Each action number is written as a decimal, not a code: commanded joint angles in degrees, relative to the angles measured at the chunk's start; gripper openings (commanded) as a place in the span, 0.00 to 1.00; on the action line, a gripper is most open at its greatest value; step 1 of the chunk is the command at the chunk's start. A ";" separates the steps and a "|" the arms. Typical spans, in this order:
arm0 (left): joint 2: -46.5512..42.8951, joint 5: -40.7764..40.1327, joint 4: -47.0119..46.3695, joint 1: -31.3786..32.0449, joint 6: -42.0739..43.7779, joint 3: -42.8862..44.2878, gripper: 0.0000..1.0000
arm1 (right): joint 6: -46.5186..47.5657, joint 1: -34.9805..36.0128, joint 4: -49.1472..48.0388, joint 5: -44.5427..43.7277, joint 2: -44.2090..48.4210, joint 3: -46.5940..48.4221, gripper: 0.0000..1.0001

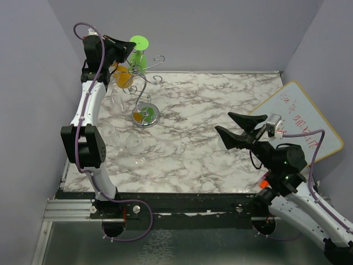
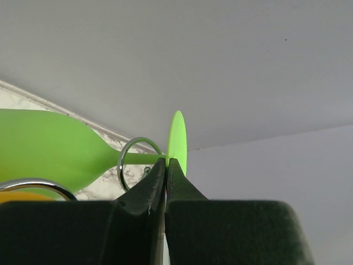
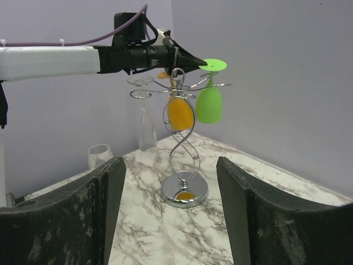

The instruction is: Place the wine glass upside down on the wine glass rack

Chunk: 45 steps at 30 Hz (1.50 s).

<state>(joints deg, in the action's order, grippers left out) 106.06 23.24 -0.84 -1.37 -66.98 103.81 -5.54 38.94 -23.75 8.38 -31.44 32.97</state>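
**Fig.** Two-arm rig at a marble table (image 1: 220, 105); top and wrist views.

- **Rack:** The wine glass rack (image 3: 185, 189) stood at the far left of the table. Its round base sat flat on the marble, w/ the curved stem upright and spiral arms on top.
- **Task glass:** The wine glass (image 3: 209, 105), green, hung upside down from an arm on the rack's far side. Its stem passed through a wire loop, foot uppermost, bowl opening downward and clear of the table.
- **Other glasses:** An orange glass (image 3: 180, 113) hung inverted just beside it, nearer the stem. A clear glass (image 3: 144, 124) hung on the opposite side. A second clear glass (image 3: 100, 156) sat on the table near the left wall; its posture could not be told.
- **L gripper** (image 2: 166, 161): It was level w/ the rack top, fingers pressed together w/ no gap visible. The tips were touching or just beside the green foot's rim; whether the rim was nipped between them could not be told.
- **R gripper** (image 3: 170, 165): It hovered over the near right of the table, well apart from the rack. Its fingers were spread wide and held nothing.
- **Whiteboard:** A whiteboard (image 1: 302, 118) w/ red writing lay at the table's right edge.
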 commanded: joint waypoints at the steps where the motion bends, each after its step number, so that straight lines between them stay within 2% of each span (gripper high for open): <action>1: -3.19 -2.18 0.67 -0.12 1.79 -0.77 0.00 | -0.21 0.13 1.77 -0.94 0.41 -0.21 0.72; 12: -5.95 -5.41 2.95 -0.48 2.81 -3.38 0.08 | -0.63 0.14 1.68 -0.91 1.14 -0.55 0.72; 15: -6.70 -5.32 3.08 -0.65 2.61 -4.16 0.21 | -0.74 0.17 1.77 -0.91 1.28 -0.56 0.72; 17: -7.42 -5.60 2.95 -0.67 2.64 -4.83 0.26 | -0.97 0.16 1.77 -0.96 1.36 -0.56 0.72; 22: -8.68 -5.91 3.85 -1.14 3.22 -5.51 0.33 | -2.28 0.17 0.79 -1.52 1.88 -1.47 0.72; 26: -10.12 -5.42 4.67 -1.51 3.96 -6.84 0.44 | -3.12 0.13 0.56 -1.83 2.17 -1.88 0.72; 32: -12.37 -4.75 5.96 -1.97 5.18 -8.13 0.49 | -3.80 0.11 1.04 -2.41 2.47 -1.80 0.72; 35: -13.32 -0.34 6.02 -2.79 5.24 -8.40 0.53 | -3.91 0.13 1.82 -3.26 2.82 -1.73 0.72; 40: -16.80 5.15 3.22 -3.64 3.98 -12.69 0.55 | -3.75 0.18 0.62 -0.65 3.07 -2.77 0.79; 45: -22.51 6.81 4.60 -4.73 7.64 -15.63 0.58 | -5.70 0.17 2.03 -0.97 1.05 -1.95 0.81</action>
<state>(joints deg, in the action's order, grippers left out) 89.19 25.82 3.53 -5.15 -62.65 89.89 -9.52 38.94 -23.38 7.11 -29.15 31.20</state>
